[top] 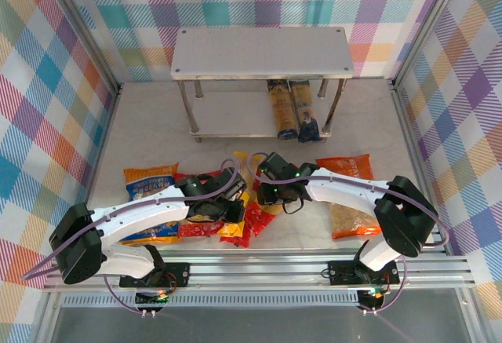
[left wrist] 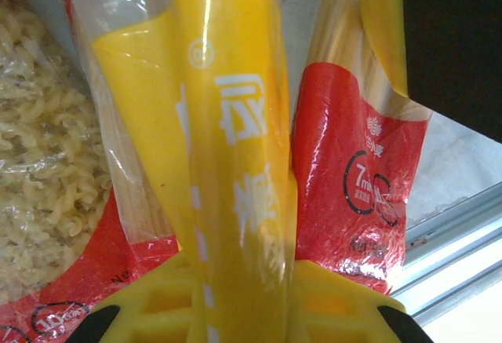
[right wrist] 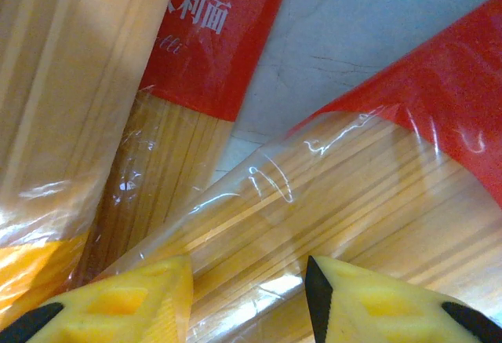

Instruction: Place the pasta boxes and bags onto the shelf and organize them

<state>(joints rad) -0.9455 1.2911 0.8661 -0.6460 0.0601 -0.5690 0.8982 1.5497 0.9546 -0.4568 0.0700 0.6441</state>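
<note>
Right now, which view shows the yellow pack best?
Left wrist: the yellow pack runs up mid-frame, print readable, its end between the fingers of the left gripper. Top external shows small yellow scraps of it. Right wrist catches what looks like its yellow band at the corner.

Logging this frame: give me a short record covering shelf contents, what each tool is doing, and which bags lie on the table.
shelf: two clear-fronted spaghetti packs lying on its lower tier
left tool: shut on yellow spaghetti pack
right tool: jaws astride a red spaghetti pack; grip unclear
table: blue-and-orange bag at left, orange bag at right
</note>
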